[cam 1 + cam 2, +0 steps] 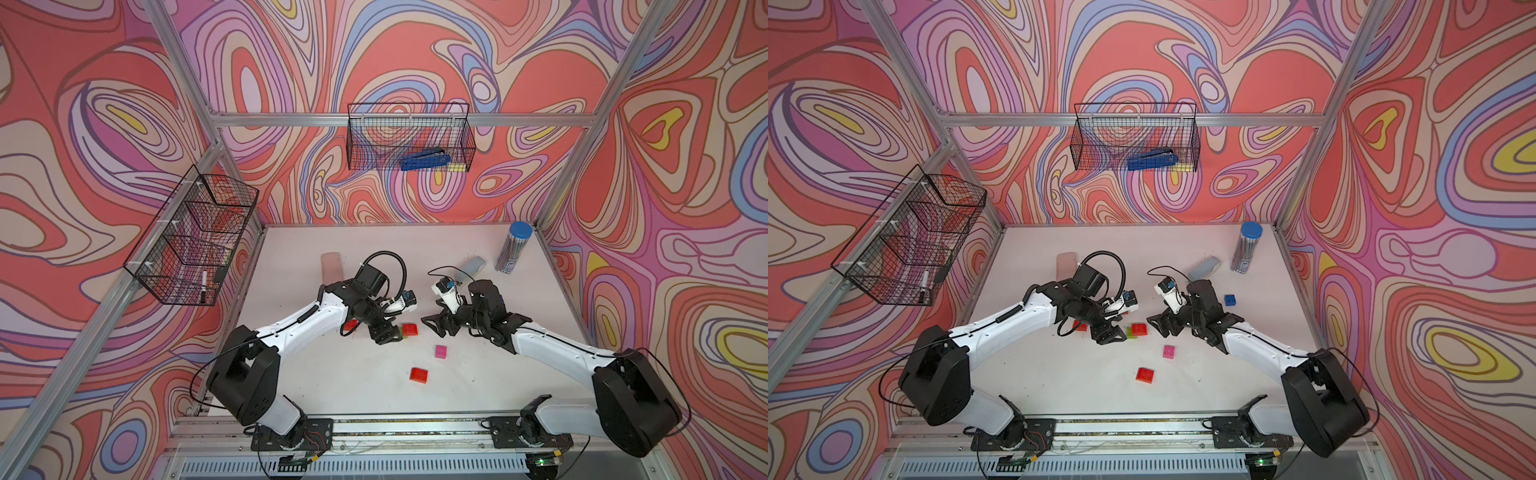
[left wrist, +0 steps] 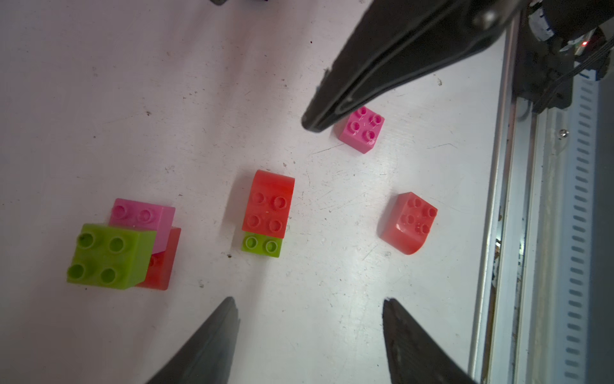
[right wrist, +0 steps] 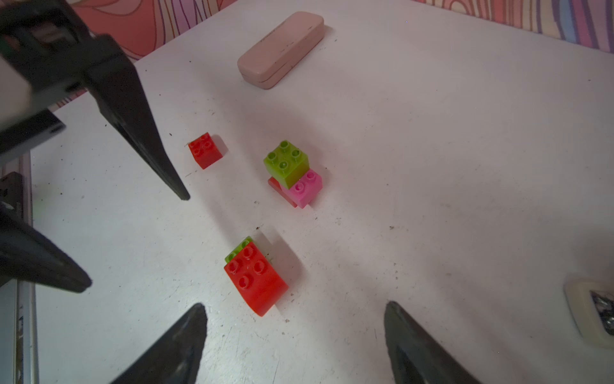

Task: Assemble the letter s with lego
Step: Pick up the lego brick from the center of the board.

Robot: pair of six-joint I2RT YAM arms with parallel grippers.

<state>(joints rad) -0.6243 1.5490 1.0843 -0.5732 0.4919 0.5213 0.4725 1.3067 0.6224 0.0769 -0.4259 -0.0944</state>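
1. Left wrist view: the left jaws stand parted with nothing between them, above the bare table (image 2: 133, 99). The right wrist view shows the right jaws likewise spread and empty.
2. The lego sits as follows. A red-on-green pair (image 3: 254, 279) lies just ahead of the right jaws, between the two sets of jaws. A three-brick stack (image 3: 292, 173), lime green on pink on red and stepped, stands farther out from the right jaws and off to one side of the left jaws.
3. Loose pieces: a pink brick (image 2: 362, 129) and a curved red brick (image 2: 410, 221) lie ahead of the left jaws, apart from each other. A small red brick (image 3: 204, 149) lies beyond the left jaws' tips.
4. Assessment: two partial sub-assemblies exist and no S shape is readable yet. The sub-assemblies remain to be joined and the loose bricks added; most of the task appears outstanding.
5. View discrepancies:
   - A blue brick (image 1: 1229, 300) appears in a top view only, well behind the right jaws. Neither wrist view includes it.
   - The stack's layer order reads only from the wrist views.
   - The pink case (image 3: 280, 50) appears in the right wrist view, not the left.
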